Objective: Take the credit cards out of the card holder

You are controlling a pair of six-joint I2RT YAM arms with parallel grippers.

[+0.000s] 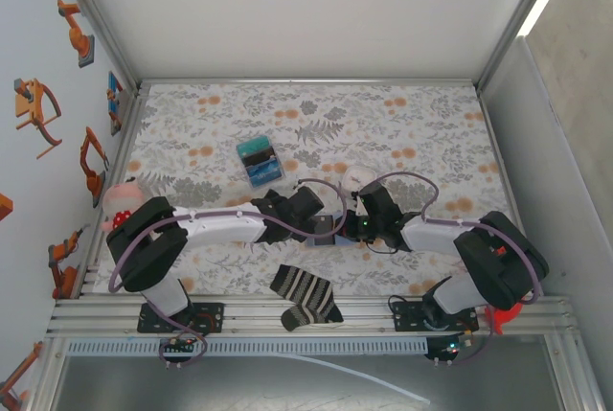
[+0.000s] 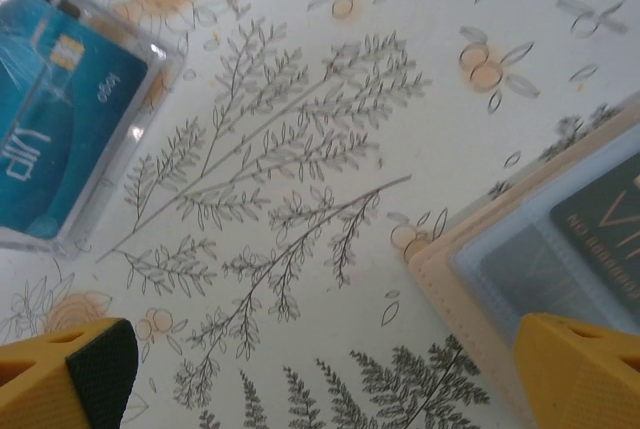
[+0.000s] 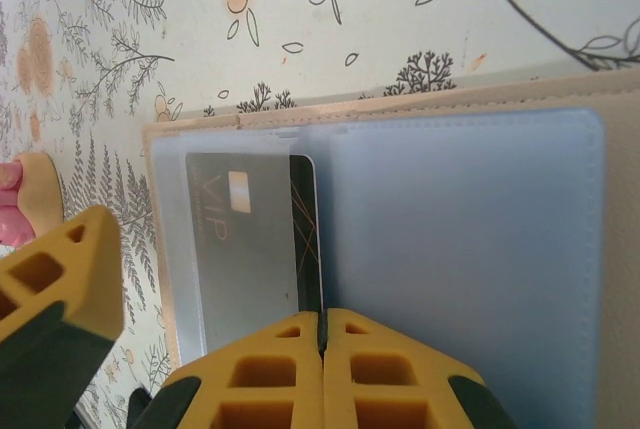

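Right tool (image 3: 322, 349), pressed together at the edge of the dark grey VIP card (image 3: 303, 239), should slide it clear of the frosted sleeve (image 3: 215, 279) of the tan bifold card holder (image 3: 460, 249) (left tool (image 2: 325, 374) spread, free to pin the holder).

Left claw (image 2: 330, 367) gapes wide; right claw (image 3: 322, 349) is pinched fully closed.

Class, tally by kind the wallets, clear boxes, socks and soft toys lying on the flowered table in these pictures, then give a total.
card holder: 1
clear box: 1
striped sock: 1
soft toy: 1
Total: 4
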